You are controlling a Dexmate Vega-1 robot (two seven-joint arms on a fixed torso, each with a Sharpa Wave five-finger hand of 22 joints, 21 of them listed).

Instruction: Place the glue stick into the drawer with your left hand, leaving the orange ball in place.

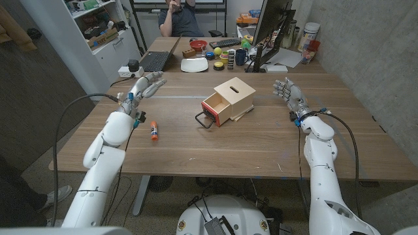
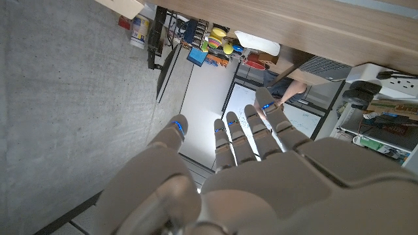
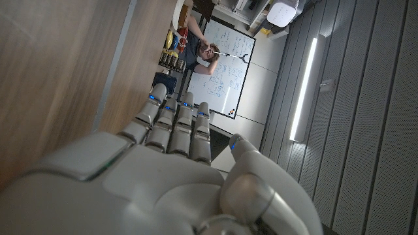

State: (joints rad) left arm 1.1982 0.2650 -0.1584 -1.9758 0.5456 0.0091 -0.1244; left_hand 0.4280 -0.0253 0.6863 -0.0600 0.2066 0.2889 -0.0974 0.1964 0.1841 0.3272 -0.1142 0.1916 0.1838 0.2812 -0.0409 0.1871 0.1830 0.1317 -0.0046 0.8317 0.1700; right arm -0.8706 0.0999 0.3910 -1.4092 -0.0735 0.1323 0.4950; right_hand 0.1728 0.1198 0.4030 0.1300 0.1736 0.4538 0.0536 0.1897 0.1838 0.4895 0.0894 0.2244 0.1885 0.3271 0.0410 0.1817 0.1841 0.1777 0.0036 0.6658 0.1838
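Wooden table [image 1: 274, 150]: long planks, matte brown grain, pale seam lines running across.

Glue stick [image 1: 154, 131]: small white cylinder with an orange-red cap, lying on its side on the near left of the table, just beside the left forearm, untouched.

Left hand [image 1: 145, 87]: white and grey shell, raised over the table's left part, fingers apart and reaching forward, holding nothing.

Right hand [image 1: 288, 91]: same build, held up over the right side, fingers spread, holding nothing.

Drawer [image 1: 216, 108]: red-fronted, pulled open from a small pale wooden box [image 1: 233, 95] with a slot in its top, mid-table; a black wire handle sits at its front. Inside of the drawer bare pale wood, empty.

Far end: laptop, white plate, coloured bowls, a dark monitor, small clutter hard to tell apart.

Beyond: a seated person, cut off by the frame; white shelving at left; grey concrete wall at right.
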